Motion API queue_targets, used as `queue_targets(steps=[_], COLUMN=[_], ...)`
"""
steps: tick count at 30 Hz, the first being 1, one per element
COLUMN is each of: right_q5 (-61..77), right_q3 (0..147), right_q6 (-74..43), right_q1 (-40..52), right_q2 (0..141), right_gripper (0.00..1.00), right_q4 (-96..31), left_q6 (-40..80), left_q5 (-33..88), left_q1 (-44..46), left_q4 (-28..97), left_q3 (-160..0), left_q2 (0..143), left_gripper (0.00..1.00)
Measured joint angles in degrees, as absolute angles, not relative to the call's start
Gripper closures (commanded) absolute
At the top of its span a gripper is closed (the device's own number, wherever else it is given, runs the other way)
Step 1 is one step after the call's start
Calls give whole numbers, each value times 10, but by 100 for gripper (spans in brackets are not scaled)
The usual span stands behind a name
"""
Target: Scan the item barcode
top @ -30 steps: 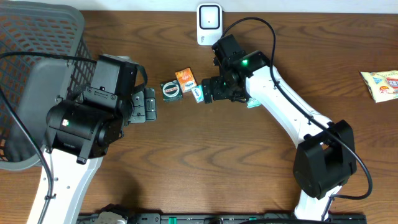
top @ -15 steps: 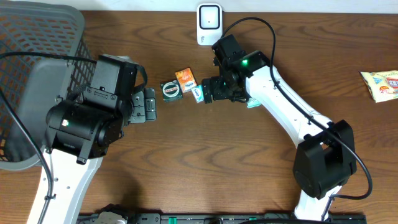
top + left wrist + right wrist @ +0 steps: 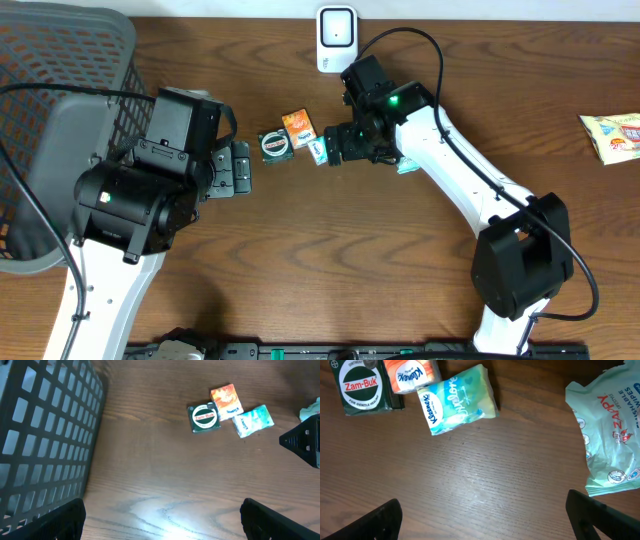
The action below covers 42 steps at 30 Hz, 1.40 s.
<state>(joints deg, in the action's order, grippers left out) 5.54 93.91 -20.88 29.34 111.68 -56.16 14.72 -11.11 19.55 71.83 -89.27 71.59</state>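
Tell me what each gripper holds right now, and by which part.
Nothing is held. The left gripper and right gripper are both open and empty; the Zam-Buk tin, teal Kleenex pack and wipes pack lie free of them.

We saw a brown wooden table [image 3: 330, 250]. On it we noted:
- a Zam-Buk tin [image 3: 362, 387]
- an orange Kleenex pack [image 3: 412, 374] just beside the tin
- a teal Kleenex pack [image 3: 457, 400] next to that
- a green wipes packet [image 3: 615, 435] nearby
- a white scanner [image 3: 337, 38] at the far edge
- a black mesh basket [image 3: 60, 60] on the left
- a snack packet [image 3: 612, 135] far right

Black mesh basket [image 3: 90, 60] at left, brown wooden table [image 3: 330, 260], printed packet [image 3: 612, 137] at far right edge
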Motion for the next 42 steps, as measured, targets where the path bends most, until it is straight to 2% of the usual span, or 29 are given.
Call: queue_targets(steps=[30,42], right_q5=[55,-19], right_q3=[939,939], right_q6=[-201,-163], right_q1=[299,275], right_q2=[1117,1117], right_gripper=[1,1], right_q4=[-520,-465], left_q6=[147,147], left_q5=[-111,-111], left_q1=[196,196], left_q4=[718,718], left_q3=[-893,-893], left_q2=[716,716], left_gripper=[2,2])
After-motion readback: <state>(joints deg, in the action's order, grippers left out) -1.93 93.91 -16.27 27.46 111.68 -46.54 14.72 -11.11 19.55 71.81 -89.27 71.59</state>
